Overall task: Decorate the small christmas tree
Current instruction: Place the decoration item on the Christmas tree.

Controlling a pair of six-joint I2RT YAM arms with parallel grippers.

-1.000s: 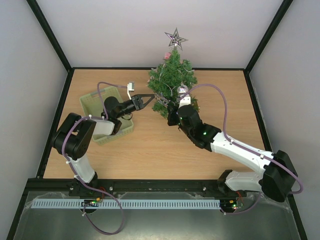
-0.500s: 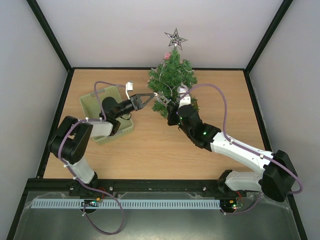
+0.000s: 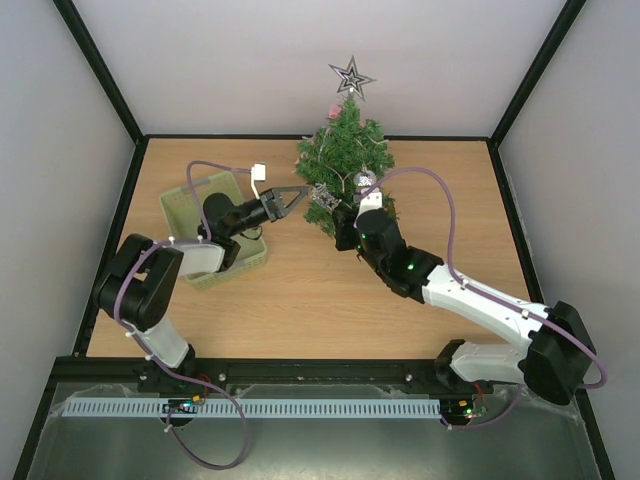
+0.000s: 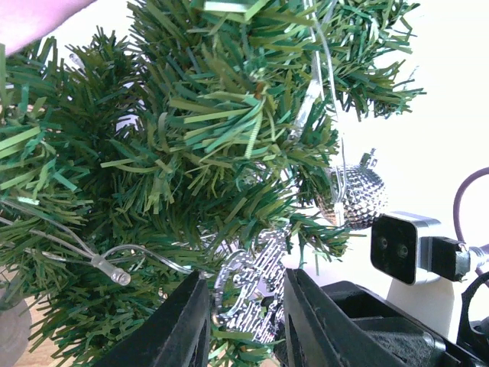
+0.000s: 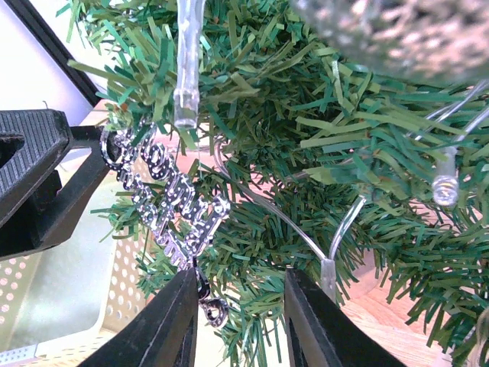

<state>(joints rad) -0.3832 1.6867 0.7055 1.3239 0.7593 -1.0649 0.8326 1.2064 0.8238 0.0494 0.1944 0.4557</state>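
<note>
One small christmas tree stands upright at the far edge of the table, near its middle, with a star on top. The left hand hovers at the tree's left flank, jaws spread, just beside a silver glitter ornament. A pale green basket sits on the table to the tree's left. The right hand sits among the lower branches on the near side.

From the left wrist, the fingers stand apart. The ornament hangs in the needles beyond the gap, unclamped. A silver ball and a clear light strand hang nearby.

From the right wrist, that hand's fingers are likewise parted with nothing gripped. The ornament dangles just above them, its upper end close to the left hand's black fingertip; whether they touch I cannot tell.
</note>
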